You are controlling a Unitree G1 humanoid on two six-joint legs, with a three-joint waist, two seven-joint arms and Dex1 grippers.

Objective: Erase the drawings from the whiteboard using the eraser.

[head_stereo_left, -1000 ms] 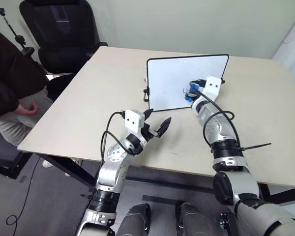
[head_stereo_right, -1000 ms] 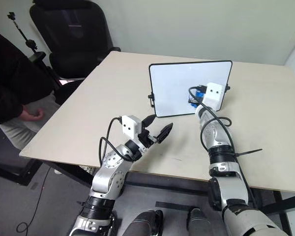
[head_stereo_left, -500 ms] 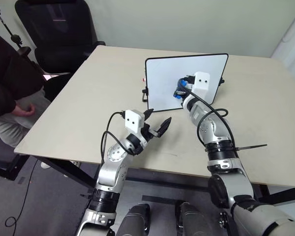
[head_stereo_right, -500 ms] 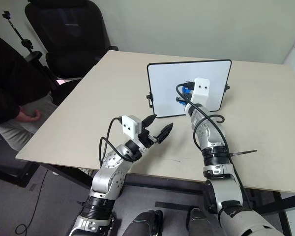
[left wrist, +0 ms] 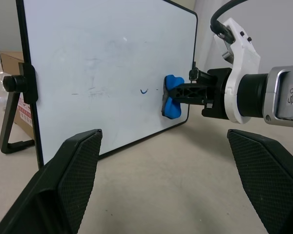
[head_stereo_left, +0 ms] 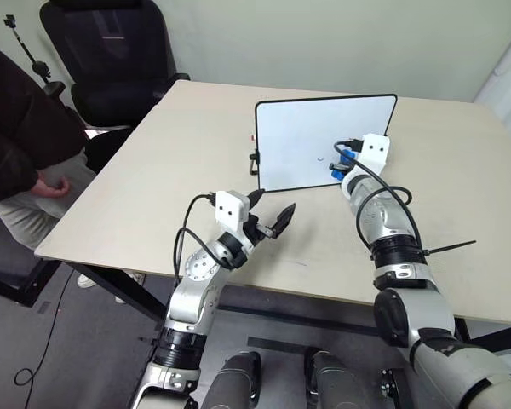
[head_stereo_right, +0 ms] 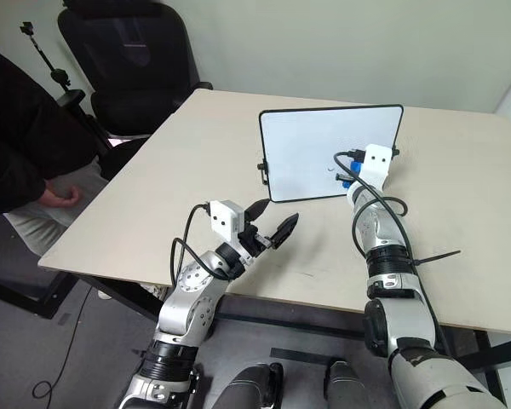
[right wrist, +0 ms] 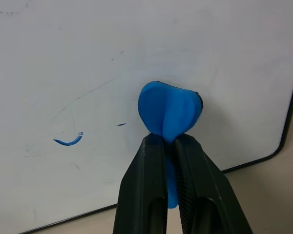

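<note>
The whiteboard stands upright on the table. My right gripper is shut on the blue eraser, whose face presses against the board near its lower right corner. Of the drawings, one short curved blue stroke and a tiny dash remain just beside the eraser, also visible as the blue stroke in the left wrist view. Faint smears mark the wiped area. My left gripper hangs open over the table in front of the board, holding nothing.
A person in a dark coat stands at the table's left edge, beside a black office chair. A small red-and-white item lies behind the board's left stand foot. The bare table spreads around the board.
My right gripper swept the eraser left over the blue scribble, then back right and slightly down. Most of the scribble is gone. The left arm stayed still.
</note>
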